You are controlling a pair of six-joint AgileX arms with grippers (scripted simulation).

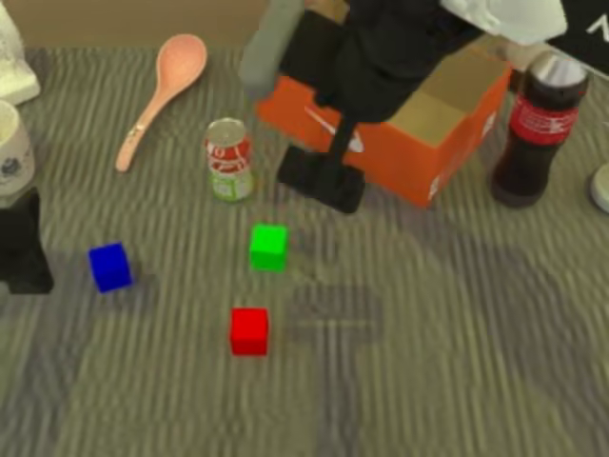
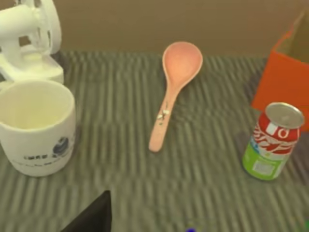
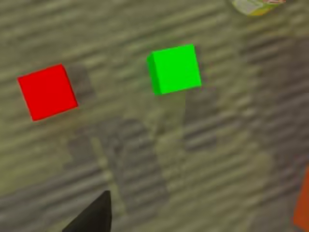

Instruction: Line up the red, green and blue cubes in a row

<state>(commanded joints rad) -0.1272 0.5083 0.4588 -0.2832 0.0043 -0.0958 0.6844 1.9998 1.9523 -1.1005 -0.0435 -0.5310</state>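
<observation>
The green cube [image 1: 268, 247] lies mid-table, with the red cube [image 1: 249, 330] a short way nearer the front edge and the blue cube [image 1: 110, 267] apart at the left. My right gripper [image 1: 324, 184] hangs above the table behind the green cube, near the can, open and holding nothing. The right wrist view looks down on the green cube [image 3: 175, 68] and the red cube [image 3: 47, 92], with one dark fingertip [image 3: 98, 211] showing. My left gripper [image 1: 24, 252] is parked open at the left edge, left of the blue cube. A sliver of the blue cube [image 2: 191, 230] shows in the left wrist view.
A red-and-green can [image 1: 228, 159] stands behind the green cube. An orange box [image 1: 419, 133] and a cola bottle [image 1: 536, 129] stand at the back right. A pink spoon [image 1: 162, 95] lies at the back left, and a white mug [image 2: 36, 126] stands at the left edge.
</observation>
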